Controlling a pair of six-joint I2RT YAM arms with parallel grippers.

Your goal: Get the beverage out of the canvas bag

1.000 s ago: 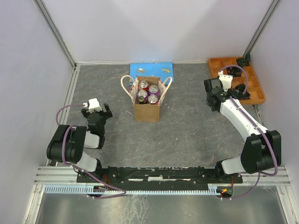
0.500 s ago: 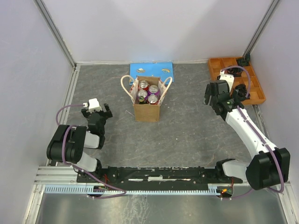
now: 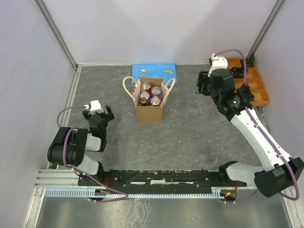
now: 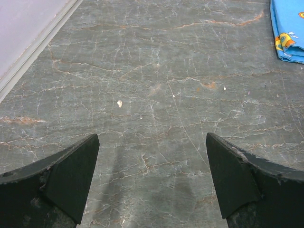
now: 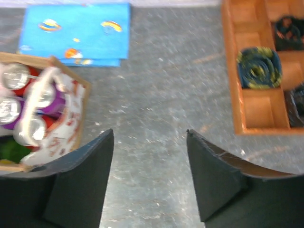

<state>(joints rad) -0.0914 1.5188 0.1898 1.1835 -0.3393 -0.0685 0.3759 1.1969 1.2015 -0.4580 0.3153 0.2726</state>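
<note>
The canvas bag [image 3: 150, 112] stands upright at the middle of the table with its cream rope handles [image 3: 126, 84] up. Several beverage cans sit in it, among them a red one [image 3: 147, 86] and a purple one [image 3: 156, 91]. My right gripper [image 3: 203, 84] hovers to the right of the bag, open and empty. In the right wrist view the bag [image 5: 69, 72] and its cans [image 5: 42, 95] lie left of my right gripper [image 5: 150, 131]. My left gripper [image 3: 98, 115] rests low at the left, open over bare table [image 4: 152, 136].
A folded blue cloth [image 3: 154, 71] lies just behind the bag, also visible in both wrist views [image 5: 76, 33] [image 4: 288, 28]. An orange compartment tray [image 3: 260, 97] with dark coiled items [image 5: 259, 69] sits at the far right corner. Walls enclose the table.
The right arm has stretched out and swung away from the orange tray, leftward toward the bag. The left arm and the bag have not moved.
</note>
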